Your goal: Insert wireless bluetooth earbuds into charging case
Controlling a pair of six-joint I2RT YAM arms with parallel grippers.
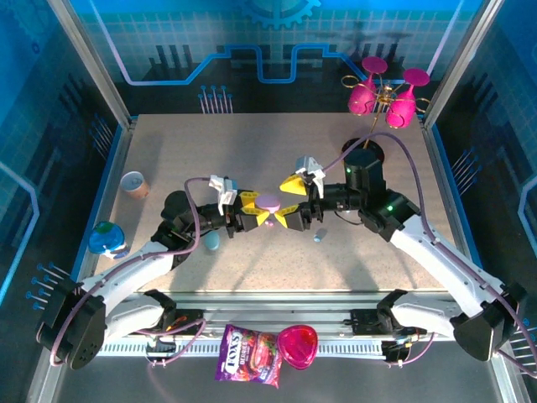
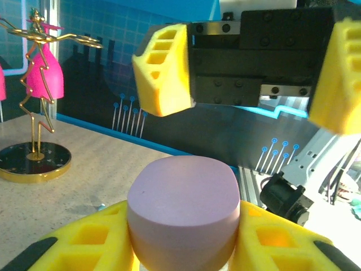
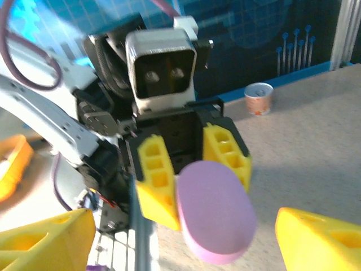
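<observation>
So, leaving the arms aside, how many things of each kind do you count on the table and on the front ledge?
Purple case: 1
Small bluish pieces: 2
Cup: 1
Blue-green ball: 1
Pink ornament: 1
Sweets bag: 1
Pink heart-shaped box: 1
Total: 8

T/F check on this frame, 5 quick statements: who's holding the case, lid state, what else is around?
1. The left gripper is shut on the purple charging case. True.
2. The right gripper also clamps the case. False: it faces the case with its jaws wide apart, not touching it.
3. The case lid is flipped open. False: it looks closed, a smooth pebble.
4. A small cup stands near the left edge of the table. True.
5. The pink figurine lies by the left arm's base. False: it stands upright at the far right corner.
</observation>
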